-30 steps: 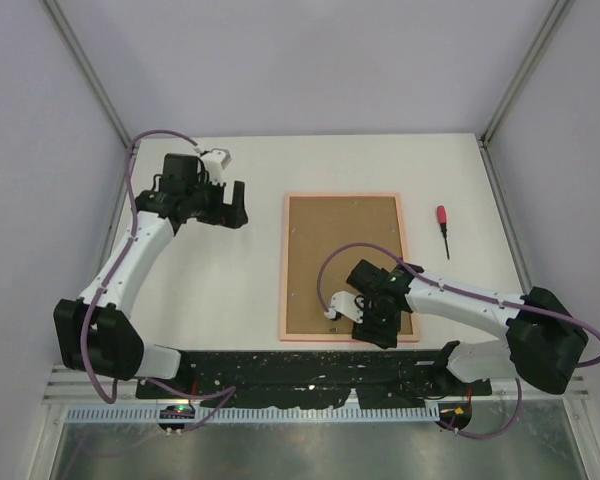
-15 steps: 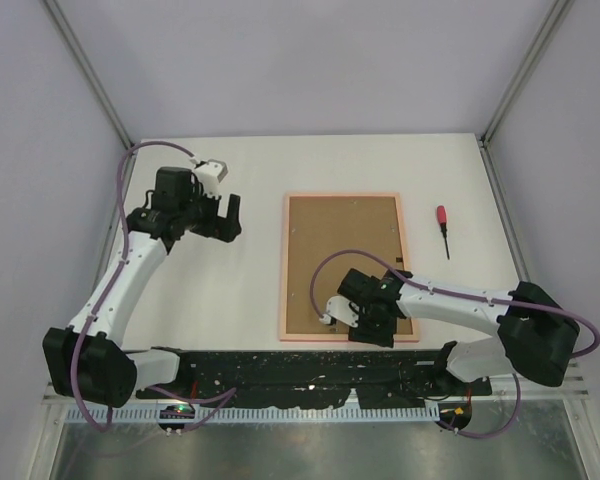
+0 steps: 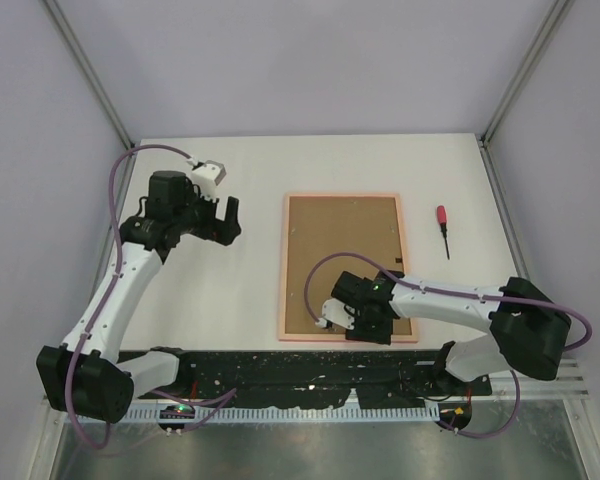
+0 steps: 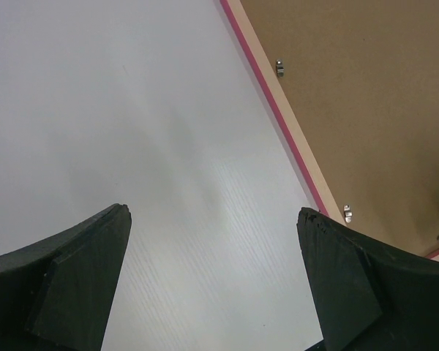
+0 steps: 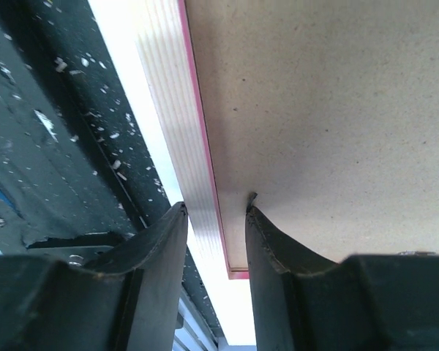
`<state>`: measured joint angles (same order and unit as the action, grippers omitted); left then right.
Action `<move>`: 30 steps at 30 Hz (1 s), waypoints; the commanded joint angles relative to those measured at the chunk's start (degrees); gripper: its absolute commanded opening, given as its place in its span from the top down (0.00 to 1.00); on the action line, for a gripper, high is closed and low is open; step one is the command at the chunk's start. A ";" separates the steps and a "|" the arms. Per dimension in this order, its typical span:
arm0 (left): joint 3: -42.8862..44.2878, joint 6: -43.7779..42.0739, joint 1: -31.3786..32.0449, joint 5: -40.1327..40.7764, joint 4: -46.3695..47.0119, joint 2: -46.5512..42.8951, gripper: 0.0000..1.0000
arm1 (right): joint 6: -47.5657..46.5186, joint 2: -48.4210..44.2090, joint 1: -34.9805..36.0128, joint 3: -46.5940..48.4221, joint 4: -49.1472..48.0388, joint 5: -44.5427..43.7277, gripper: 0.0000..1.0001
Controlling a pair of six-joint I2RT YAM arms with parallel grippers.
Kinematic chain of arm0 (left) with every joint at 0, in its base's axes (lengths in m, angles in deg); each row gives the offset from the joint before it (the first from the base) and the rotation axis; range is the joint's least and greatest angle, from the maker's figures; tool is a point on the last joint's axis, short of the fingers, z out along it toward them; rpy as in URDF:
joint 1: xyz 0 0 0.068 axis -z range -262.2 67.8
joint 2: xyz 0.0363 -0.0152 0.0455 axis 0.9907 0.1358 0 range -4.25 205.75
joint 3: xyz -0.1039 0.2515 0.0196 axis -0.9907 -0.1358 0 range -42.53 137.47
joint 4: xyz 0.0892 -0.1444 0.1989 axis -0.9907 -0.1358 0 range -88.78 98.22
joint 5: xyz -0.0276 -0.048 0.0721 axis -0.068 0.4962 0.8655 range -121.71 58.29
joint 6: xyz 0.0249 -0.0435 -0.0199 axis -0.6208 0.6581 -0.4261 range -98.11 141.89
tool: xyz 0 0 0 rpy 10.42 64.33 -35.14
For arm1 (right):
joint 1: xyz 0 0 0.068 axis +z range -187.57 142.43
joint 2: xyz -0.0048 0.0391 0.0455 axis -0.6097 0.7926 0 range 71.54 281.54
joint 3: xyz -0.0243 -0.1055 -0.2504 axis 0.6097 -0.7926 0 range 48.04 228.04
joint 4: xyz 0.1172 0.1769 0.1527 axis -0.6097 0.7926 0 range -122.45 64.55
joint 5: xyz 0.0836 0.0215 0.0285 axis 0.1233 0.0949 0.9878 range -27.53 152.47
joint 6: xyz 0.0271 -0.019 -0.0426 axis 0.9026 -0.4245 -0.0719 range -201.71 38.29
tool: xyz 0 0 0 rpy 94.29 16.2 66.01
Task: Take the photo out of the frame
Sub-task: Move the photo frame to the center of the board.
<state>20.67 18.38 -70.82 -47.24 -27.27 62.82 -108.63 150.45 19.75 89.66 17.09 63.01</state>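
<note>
The thin pink rectangular picture frame (image 3: 342, 255) lies face down in the middle of the white desk (image 3: 230, 290), its brown board back turned up. The beach photo does not show in any view; it is presumably still shut in beneath that board, so the task looks barely begun.

In the left wrist view, small metal tabs (image 4: 279, 67) sit along the board's edge just inside the pink rim.

The right gripper (image 3: 370, 336) is down at the frame's near edge. In its wrist view the jaws stand narrow, not closed on anything. One finger (image 5: 278, 241) is over the brown board and the other is over the strip of bare desk beside the black speckled mat (image 5: 44, 146), with the pink rim running between them.

The step in hand seems to be taking hold of that rim, or working at its edge to free the back. To do it well, the fingers should:
- go low enough to catch the thin rim squarely;
- close gently so the frame does not skate across the smooth desk;
- avoid levering up the board while the tabs hold it.

The left gripper (image 3: 227, 218) hangs wide open over bare desk just left of the frame, touching nothing. It is well placed to steady the far side. A red-handled screwdriver (image 3: 442, 228) lies well apart to the right.
</note>
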 commanded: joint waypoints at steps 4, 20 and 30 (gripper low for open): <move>-0.45 -1.24 0.14 -2.84 2.79 -2.12 0.00 | -0.15 3.08 0.95 4.24 -6.21 7.64 0.78; -5.27 -8.34 0.22 -3.80 6.90 -7.91 0.00 | -1.30 21.98 0.95 30.17 -8.76 7.28 0.92; -19.69 -24.61 0.14 -6.97 14.14 -24.08 0.00 | -0.07 23.74 -1.24 36.77 -3.93 15.98 0.92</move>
<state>2.60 2.05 -70.80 -51.92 -17.17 41.64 -108.45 174.47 19.92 121.97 11.34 73.28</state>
